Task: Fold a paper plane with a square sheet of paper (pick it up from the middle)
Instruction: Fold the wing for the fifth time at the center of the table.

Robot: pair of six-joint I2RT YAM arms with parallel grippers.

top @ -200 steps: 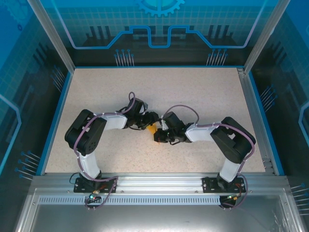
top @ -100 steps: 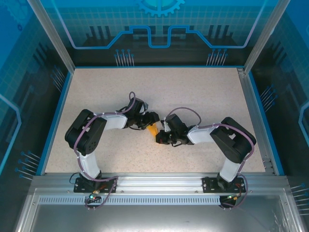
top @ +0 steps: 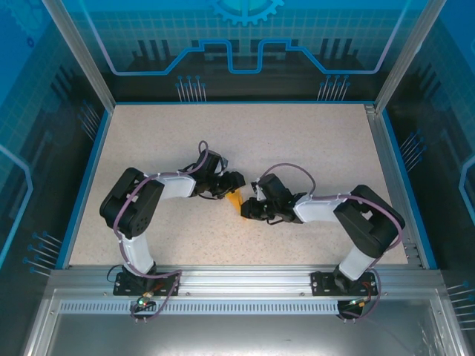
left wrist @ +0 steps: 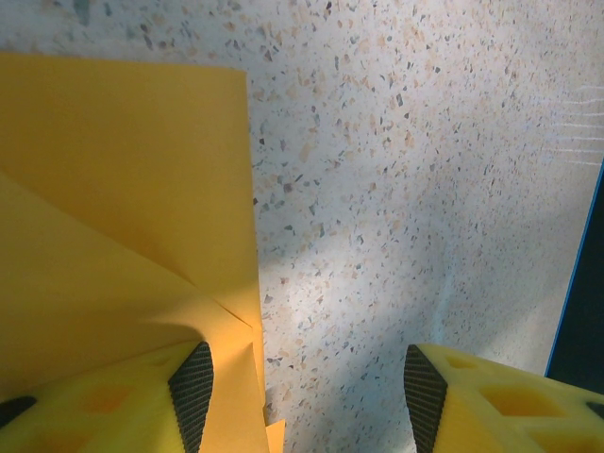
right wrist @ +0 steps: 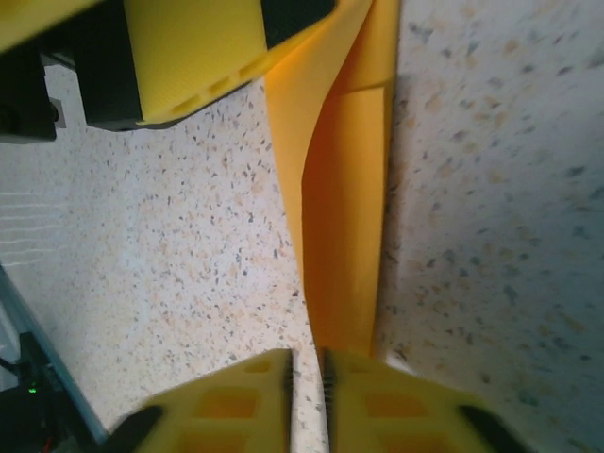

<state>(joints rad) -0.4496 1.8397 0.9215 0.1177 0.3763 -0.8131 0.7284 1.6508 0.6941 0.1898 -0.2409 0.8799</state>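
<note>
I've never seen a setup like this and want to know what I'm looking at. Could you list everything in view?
folded orange-yellow sheet of paper: one, orange-yellow, mid-table between the grippers
speckled beige table: one, beige, under everything
blue printed panels: several, blue, around the table's sides and back
aluminium frame rail: one, silver, near edge, carrying both arm bases
left arm: one, black and white, left of the paper
right arm: one, black and white, right of it
left gripper: one, yellow fingers apart, one over the paper
right gripper: one, yellow fingers nearly together at the paper's end

Speckled beige table (top: 297, 141); folded orange-yellow paper (top: 235, 200) at centre, apparently lying partly flat on surface.
</note>
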